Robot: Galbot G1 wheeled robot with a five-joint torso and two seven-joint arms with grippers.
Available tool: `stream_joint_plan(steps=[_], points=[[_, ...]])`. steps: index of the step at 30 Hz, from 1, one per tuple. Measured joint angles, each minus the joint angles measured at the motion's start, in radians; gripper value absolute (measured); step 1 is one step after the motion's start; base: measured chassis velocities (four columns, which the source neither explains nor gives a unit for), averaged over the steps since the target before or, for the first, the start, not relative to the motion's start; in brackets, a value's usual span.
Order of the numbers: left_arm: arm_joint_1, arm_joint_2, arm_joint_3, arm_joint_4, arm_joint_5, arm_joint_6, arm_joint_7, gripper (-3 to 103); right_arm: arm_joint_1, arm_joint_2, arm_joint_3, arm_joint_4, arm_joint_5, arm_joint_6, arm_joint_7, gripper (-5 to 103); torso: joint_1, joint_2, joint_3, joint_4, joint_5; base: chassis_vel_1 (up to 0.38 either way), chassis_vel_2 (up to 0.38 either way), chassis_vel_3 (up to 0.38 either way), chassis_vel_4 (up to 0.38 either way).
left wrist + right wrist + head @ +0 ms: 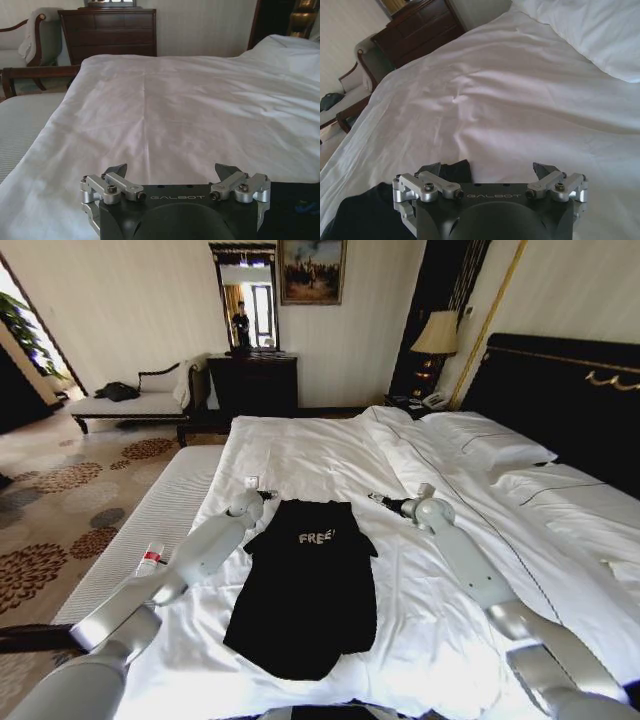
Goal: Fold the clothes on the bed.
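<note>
The clothes are one black T-shirt [305, 590] with white "FREE" lettering, lying flat on the bed [300, 445] with its collar towards the far side. My left gripper [264, 495] hovers just beyond the shirt's left shoulder, open and holding nothing. My right gripper [377, 500] hovers beyond the right shoulder, also open and holding nothing. In the left wrist view the left gripper [172, 170] faces bare white sheet, with black T-shirt fabric [300, 202] at the corner. The right gripper [487, 167] has the T-shirt [365, 215] beside one finger [432, 169].
White pillows [490, 440] and a turned-back duvet [560, 510] lie on the right before the dark headboard [570, 390]. A pale cushioned bench [145, 525] runs along the bed's left edge. A dark dresser [252, 382] and a daybed [130, 400] stand beyond.
</note>
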State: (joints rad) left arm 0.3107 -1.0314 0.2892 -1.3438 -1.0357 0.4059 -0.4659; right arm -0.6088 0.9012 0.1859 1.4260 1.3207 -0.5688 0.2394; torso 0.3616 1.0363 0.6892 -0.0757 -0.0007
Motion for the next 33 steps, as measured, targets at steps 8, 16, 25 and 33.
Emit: stream_joint_plan(steps=[8,16,25,33], points=[[0.449,0.26,-0.297,-0.375,0.039,-0.043,0.038,100,-0.331,-0.054,0.159,0.326,-0.044,0.026,-0.006,100,0.0,0.0,0.0,0.0017,-0.0003,-0.002,-0.011,-0.004,0.006],[0.748,0.299,-0.465,-0.575,0.113,-0.101,0.06,100,-0.664,-0.026,0.389,0.507,-0.049,0.021,-0.004,100,0.0,0.0,0.0,-0.0008,0.001,0.005,0.004,0.001,0.007],[0.978,0.28,-0.608,-0.677,0.135,-0.166,0.108,100,-0.892,-0.007,0.549,0.627,-0.08,0.021,-0.049,100,0.0,0.0,0.0,0.0003,0.0,0.0,0.0,0.0,0.0],[1.235,0.174,-0.758,-0.727,0.253,-0.207,0.194,100,-1.155,0.063,0.616,0.74,-0.33,0.124,-0.134,100,0.0,0.0,0.0,0.0,-0.0002,0.0,0.0,0.0,0.0]])
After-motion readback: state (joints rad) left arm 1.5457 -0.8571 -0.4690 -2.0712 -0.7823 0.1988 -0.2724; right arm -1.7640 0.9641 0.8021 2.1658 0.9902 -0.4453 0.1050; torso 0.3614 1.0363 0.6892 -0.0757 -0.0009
